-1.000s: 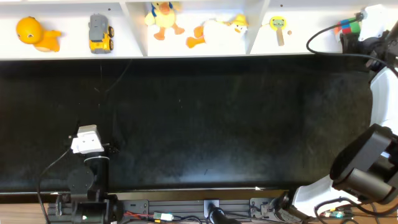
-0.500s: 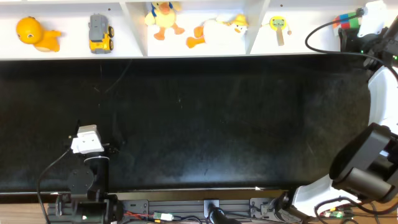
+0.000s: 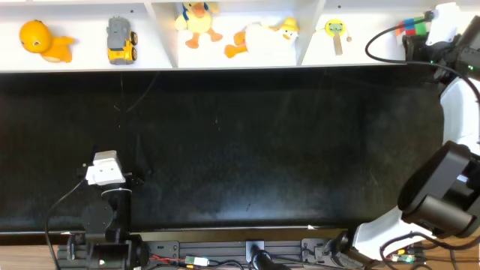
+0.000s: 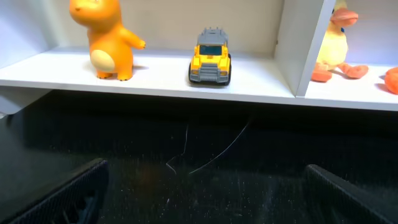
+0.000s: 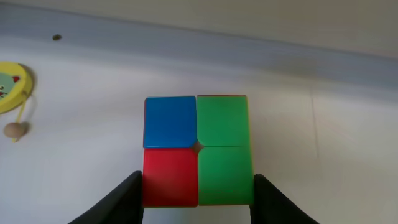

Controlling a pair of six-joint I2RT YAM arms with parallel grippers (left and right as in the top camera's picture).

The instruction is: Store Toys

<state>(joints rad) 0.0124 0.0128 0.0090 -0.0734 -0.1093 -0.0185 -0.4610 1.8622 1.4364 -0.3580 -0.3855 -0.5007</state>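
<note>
A colour cube with blue, green and red squares is held over the white shelf floor, my right gripper shut on its lower sides. From above, the cube and right gripper are at the far right compartment of the shelf. My left gripper is raised over the left of the black mat, open, its fingers wide apart with nothing between them.
The shelf along the far edge holds an orange figure, a yellow truck, a yellow plush duck, a white plush duck and a small yellow rattle. White dividers separate the compartments. A black cable loops beside the right gripper.
The right gripper has shifted slightly left and farther into the right shelf compartment, carrying the cube. The left arm has not moved.
</note>
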